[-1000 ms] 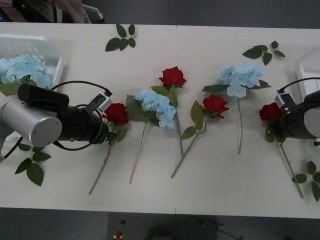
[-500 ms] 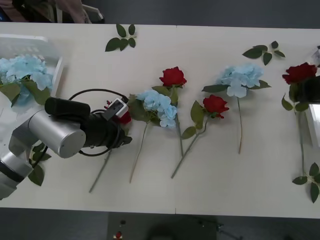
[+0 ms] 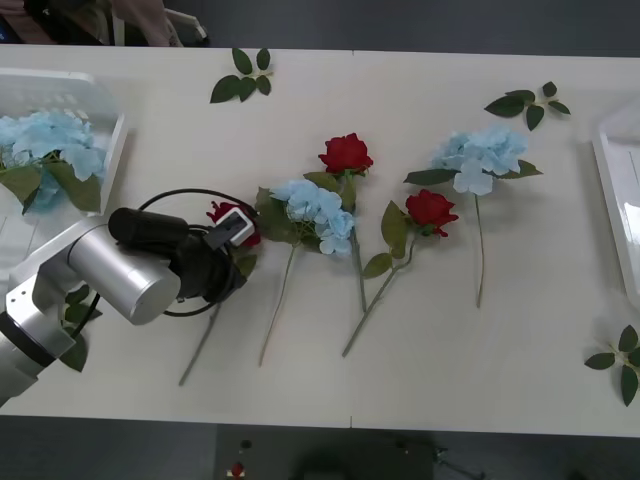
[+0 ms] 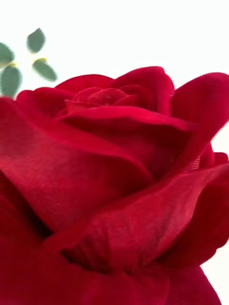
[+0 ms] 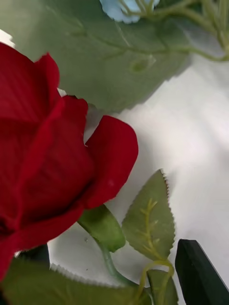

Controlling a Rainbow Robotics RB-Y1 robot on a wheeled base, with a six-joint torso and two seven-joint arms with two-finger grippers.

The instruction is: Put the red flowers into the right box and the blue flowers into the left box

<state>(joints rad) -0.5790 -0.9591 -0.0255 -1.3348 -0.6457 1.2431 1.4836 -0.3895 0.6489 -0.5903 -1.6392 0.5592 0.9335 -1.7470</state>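
deep red roses (image 3: 345,153) on green stems and leaves; pale sky-blue flowers (image 3: 313,211) with green leaves. the left gripper (image 3: 228,262) is black on a silver-grey arm, a red bloom (image 5: 45,157) just beside its dark finger (image 5: 200,276). white slotted basket (image 3: 112,148), white tray (image 3: 607,180), off-white table (image 3: 420,380).

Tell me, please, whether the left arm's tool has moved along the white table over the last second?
Yes. The left tool has shifted toward the pale blue flower cluster lying mid-table, its fingers still mostly open at the red rose.

Three red flowers (image 3: 345,154) lie mid-frame, stems toward the lower edge; another rose (image 4: 109,190) fills the right wrist view. One blue flower lies between them, another to their right, more in the left box (image 3: 112,150) upper left. Right box (image 3: 612,190) at right edge.
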